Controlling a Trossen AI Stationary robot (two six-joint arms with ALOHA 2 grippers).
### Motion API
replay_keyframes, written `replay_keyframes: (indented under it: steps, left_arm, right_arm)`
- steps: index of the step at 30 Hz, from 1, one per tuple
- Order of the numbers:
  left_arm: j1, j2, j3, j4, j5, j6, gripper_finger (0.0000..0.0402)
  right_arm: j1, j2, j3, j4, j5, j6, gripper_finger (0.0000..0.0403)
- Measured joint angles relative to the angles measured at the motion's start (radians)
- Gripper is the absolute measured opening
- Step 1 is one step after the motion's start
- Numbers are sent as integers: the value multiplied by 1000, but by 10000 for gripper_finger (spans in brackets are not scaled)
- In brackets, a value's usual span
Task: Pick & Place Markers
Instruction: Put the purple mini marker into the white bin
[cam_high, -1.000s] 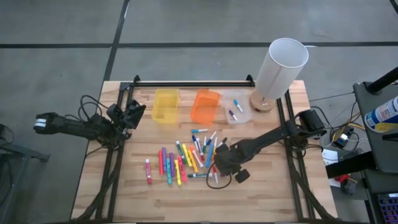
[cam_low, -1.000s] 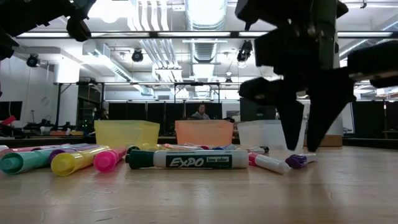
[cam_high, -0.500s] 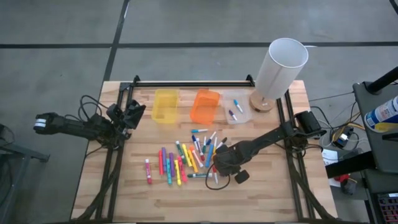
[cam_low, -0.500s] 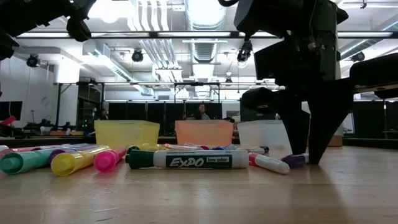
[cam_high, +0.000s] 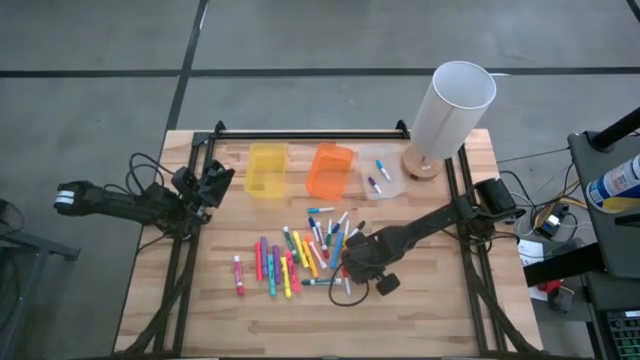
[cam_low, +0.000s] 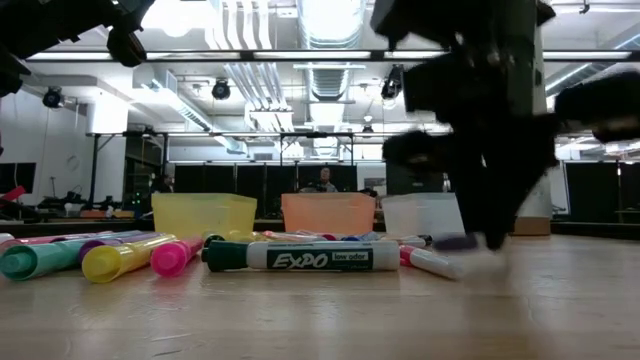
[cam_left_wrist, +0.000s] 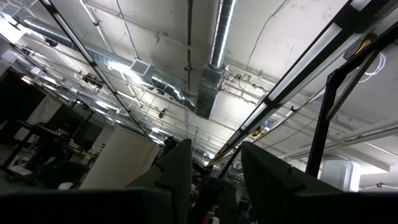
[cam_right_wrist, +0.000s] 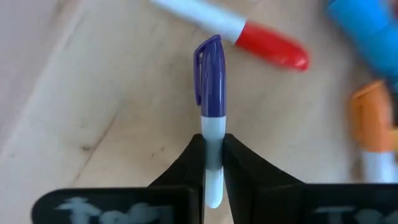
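Note:
Several coloured markers (cam_high: 300, 255) lie loose on the wooden table. My right gripper (cam_right_wrist: 213, 140) points down at the pile's right side and is shut on a white marker with a purple cap (cam_right_wrist: 209, 74); the low view also shows that gripper (cam_low: 490, 235). A red-capped marker (cam_right_wrist: 273, 50) lies flat on the wood just past it. My left gripper (cam_left_wrist: 214, 180) waits at the table's left edge, tipped up toward the ceiling, open, with nothing between its fingers. My right gripper pinches the marker's white barrel (cam_right_wrist: 212, 127), just behind the purple cap, between its two fingers. The fingers come from above, pointing down, and lie across the marker. The purple cap end (cam_low: 455, 241) sticks out level, a little above the tabletop.
A yellow bin (cam_high: 266, 168), an orange bin (cam_high: 330, 170) and a clear bin (cam_high: 380, 172) holding a few markers stand in a row at the far side. A tall white cylinder (cam_high: 450, 110) stands at the far right. Bare wood lies along the near edge.
My right gripper's fingers, which stood apart on either side of the purple-capped marker, have shut on its barrel. The marker lay on the table before; its cap end now sits slightly higher in the low view.

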Motion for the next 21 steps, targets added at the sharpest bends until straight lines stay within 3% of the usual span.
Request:
replay_keyframes:
  steps: [7,21]
  left_arm:
    - [0,0,0,0,0,-2,133]
    - [1,6,0,0,0,-11,133]
  right_arm:
    - [-3,-37,97,-100,92,-12,29]
    - [-92,-118,173,-229,150,-31,29]
